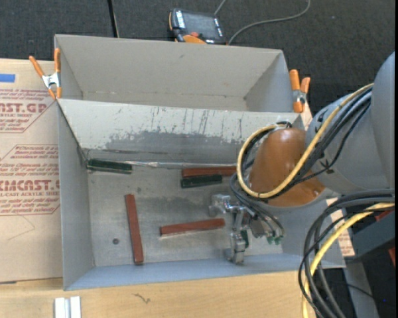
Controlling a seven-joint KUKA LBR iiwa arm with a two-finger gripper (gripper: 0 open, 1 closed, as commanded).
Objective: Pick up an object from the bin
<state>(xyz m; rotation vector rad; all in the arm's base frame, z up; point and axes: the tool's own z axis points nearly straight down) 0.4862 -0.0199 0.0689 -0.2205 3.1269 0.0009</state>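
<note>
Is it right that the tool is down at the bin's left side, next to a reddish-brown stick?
Not quite. The camera view shows the tool at the bin's right side, next to the right end of a reddish-brown stick.
</note>
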